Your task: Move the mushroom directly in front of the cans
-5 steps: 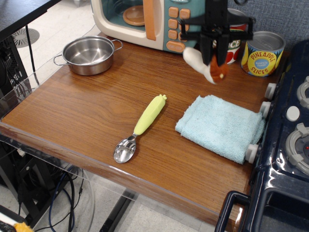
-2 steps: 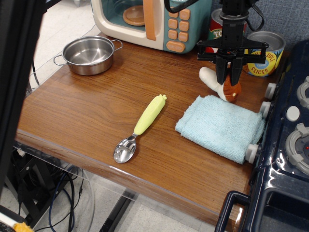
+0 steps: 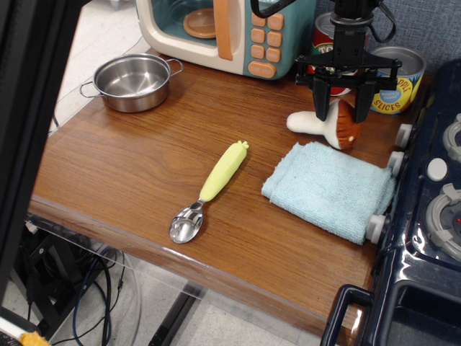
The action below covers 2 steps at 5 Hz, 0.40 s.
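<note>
Near the back right corner of the wooden table (image 3: 130, 166), the mushroom (image 3: 325, 124) lies on its side, white stem pointing left and reddish-brown cap to the right, just beyond the far edge of the blue cloth (image 3: 330, 189). It sits directly in front of the cans (image 3: 374, 76), the red tomato tin partly hidden behind the arm and the yellow pineapple tin to its right. The gripper (image 3: 343, 107) hangs straight above the mushroom with its fingers spread wide, one on each side of the toy; it looks released, with nothing pinched between the tips.

As I judge it, the placing is done and the step in hand is a clean retreat. Doing that well calls for a straight vertical lift, since the fingertips straddle the cap closely and any sideways drift could roll the soft toy toward the cloth or nudge it out of line with the tins. Keeping the fingers spread until they are clear of the cap would avoid snagging the plush. The toy microwave (image 3: 230, 29), the steel pot (image 3: 133, 81) and the yellow-handled spoon (image 3: 212, 189) lie well away and should pose no obstacle.
</note>
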{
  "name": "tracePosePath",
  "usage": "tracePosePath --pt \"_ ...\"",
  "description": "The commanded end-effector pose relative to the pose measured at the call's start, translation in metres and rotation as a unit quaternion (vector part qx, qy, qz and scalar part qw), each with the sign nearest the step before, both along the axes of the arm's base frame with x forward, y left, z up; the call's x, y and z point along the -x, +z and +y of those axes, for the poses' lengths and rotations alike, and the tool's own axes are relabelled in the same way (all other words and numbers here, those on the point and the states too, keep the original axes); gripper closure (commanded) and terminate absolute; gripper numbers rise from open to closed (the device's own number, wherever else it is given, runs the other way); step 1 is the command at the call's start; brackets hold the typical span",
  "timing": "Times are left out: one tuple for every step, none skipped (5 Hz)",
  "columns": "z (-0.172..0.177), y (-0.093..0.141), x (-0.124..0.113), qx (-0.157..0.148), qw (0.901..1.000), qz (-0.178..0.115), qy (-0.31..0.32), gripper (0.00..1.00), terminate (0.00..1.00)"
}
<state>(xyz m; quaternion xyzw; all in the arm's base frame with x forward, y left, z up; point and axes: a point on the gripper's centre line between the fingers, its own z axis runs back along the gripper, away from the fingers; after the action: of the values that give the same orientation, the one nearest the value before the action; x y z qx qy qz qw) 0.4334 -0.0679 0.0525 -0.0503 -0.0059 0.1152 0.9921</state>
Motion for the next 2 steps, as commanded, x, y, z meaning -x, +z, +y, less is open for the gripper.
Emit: tracePosePath --pt "0.019 0.059 0.005 0.004 0.9979 -0.064 0.011 0.00 0.00" --pt "0.025 0.086 0.009 0.009 0.9957 -0.091 0.017 0.00 0.00"
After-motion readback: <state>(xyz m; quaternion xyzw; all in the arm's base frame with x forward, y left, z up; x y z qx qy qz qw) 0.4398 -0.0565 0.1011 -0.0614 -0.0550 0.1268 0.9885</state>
